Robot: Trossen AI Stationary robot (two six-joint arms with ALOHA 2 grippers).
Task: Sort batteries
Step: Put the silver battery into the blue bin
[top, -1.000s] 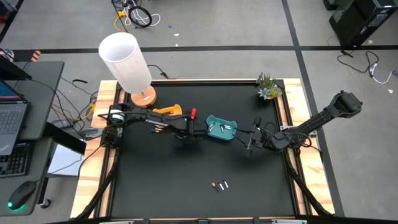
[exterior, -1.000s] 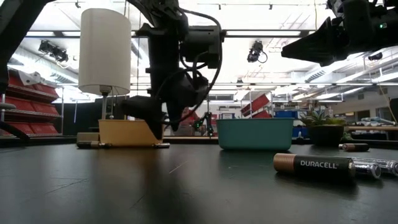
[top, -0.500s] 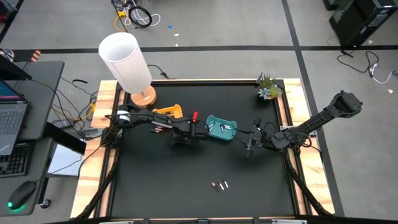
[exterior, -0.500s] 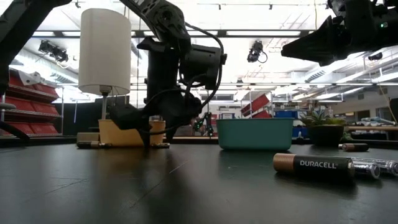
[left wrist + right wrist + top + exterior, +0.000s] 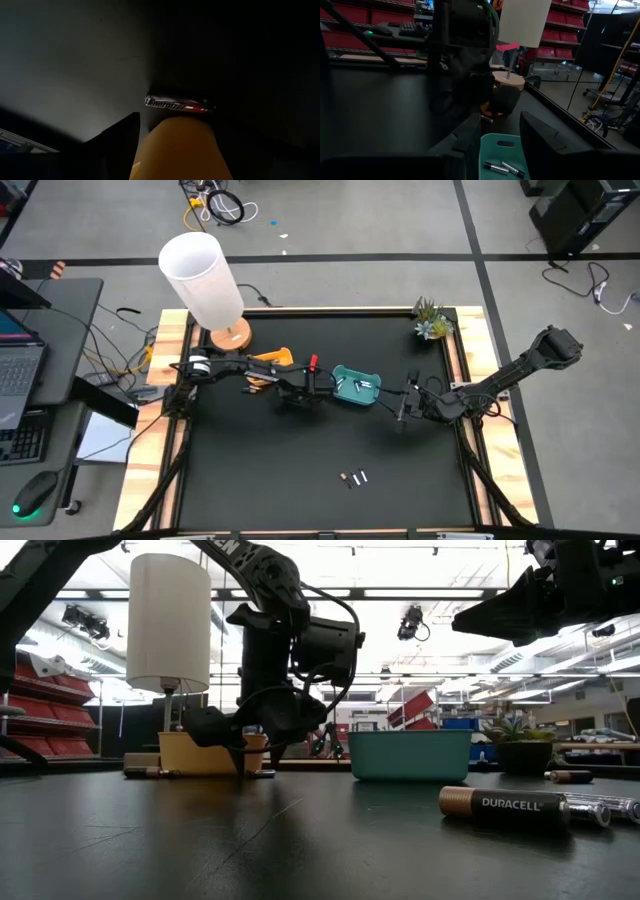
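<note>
Fingers of the left gripper (image 5: 283, 392) stand apart beside the yellow tray (image 5: 268, 360); right gripper's (image 5: 403, 406) apart too, empty, near the teal tray (image 5: 357, 386).

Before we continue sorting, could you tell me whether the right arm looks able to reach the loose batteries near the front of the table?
Probably yes: the batteries lie on bare table, and the right tool hovers beside the teal tray with nothing between.

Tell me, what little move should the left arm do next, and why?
Probably close the left gripper on the dark Energizer battery. Its fingers are open and down at the table beside the yellow tray, and that battery lies just ahead of them. The right gripper waits near the teal tray.
</note>
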